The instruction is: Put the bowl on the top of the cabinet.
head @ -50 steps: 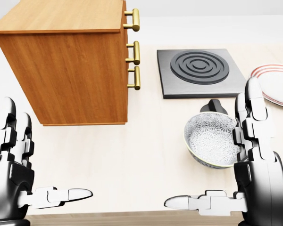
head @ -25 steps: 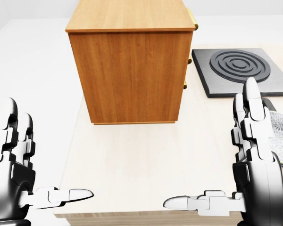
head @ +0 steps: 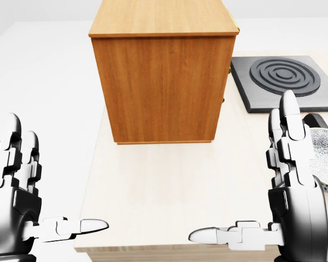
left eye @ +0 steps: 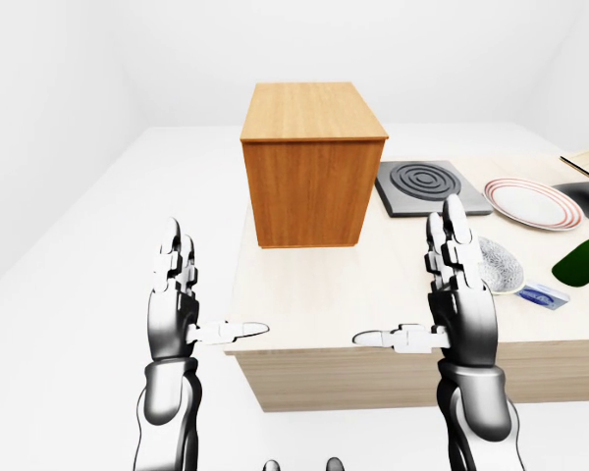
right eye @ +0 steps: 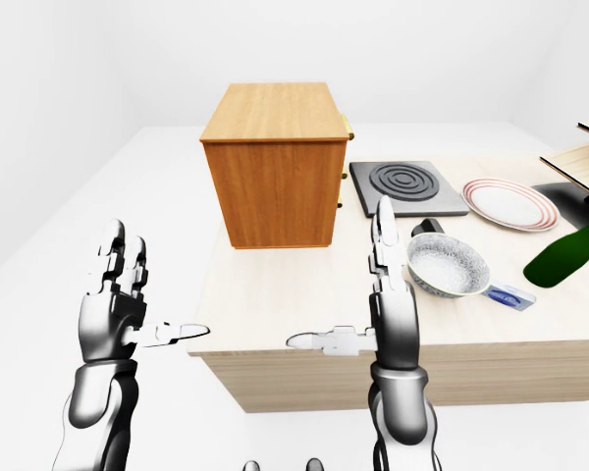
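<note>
- The bowl (right eye: 449, 267) sits on the table (right eye: 275, 304), toward the right in the right-eye view, just right of the right hand (right eye: 388, 304) and untouched by it; the head view shows only its left rim at the right edge.
- The whole picture has shifted over the last second: in the head view the cabinet (head: 163, 71) has slid from the upper left to the middle and the bowl has gone from mid-frame to the right edge. The camera has turned or the base has moved; the things themselves lie as before.
- That likely puts the bowl further off the robot's centre line, so the grasp has not yet begun and the cabinet's top stands bare.
- Both hands hold the same pose as before: the left hand (left eye: 177, 309) and the right are spread wide, fingers up, thumbs pointing inward, holding nothing.
- Counted: one bowl, one cabinet, one burner plate (left eye: 430, 184), one striped plate (left eye: 532, 201), one green bottle (right eye: 567, 247), two hands.
</note>
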